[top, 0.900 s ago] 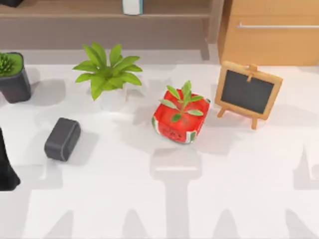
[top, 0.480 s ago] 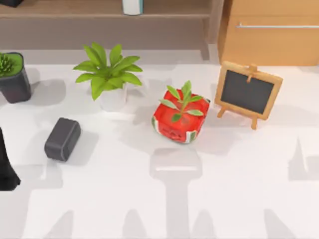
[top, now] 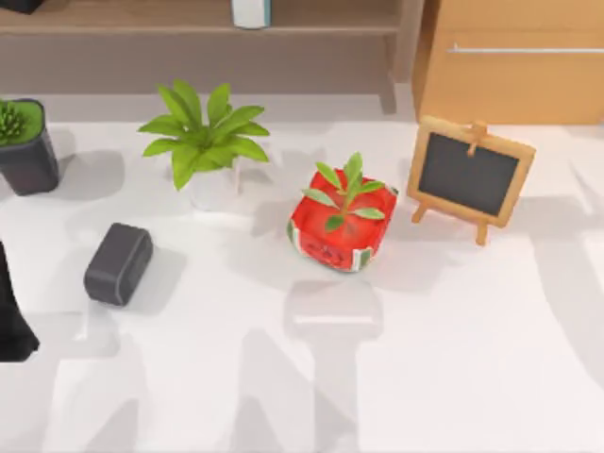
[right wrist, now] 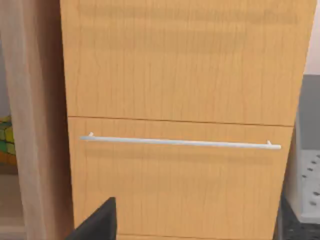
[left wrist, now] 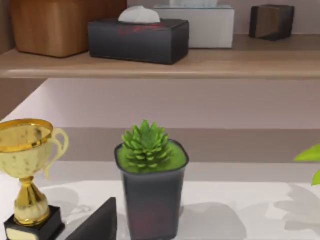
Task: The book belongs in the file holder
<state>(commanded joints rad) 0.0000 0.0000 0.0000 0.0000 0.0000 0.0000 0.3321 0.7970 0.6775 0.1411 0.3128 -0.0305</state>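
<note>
The book is out of view. A tall black object (top: 11,316) stands at the table's left edge, cut off by the frame; I cannot tell whether it is the file holder. A dark wedge of my left gripper (left wrist: 97,224) juts in low in the left wrist view, in front of a dark-potted succulent (left wrist: 150,190). A like wedge of my right gripper (right wrist: 97,222) faces the wooden cabinet's drawer front (right wrist: 180,165).
On the table stand a red plant pot (top: 340,231), a small chalkboard easel (top: 469,176), a leafy plant in a white pot (top: 208,156), a dark-potted succulent (top: 26,146) and a dark speaker (top: 118,264). A gold trophy (left wrist: 27,170) stands beside the succulent. A wooden cabinet (top: 510,57) is behind.
The arm shadows across the front of the table have shifted, and the right one has spread toward the right edge. No object has moved.
</note>
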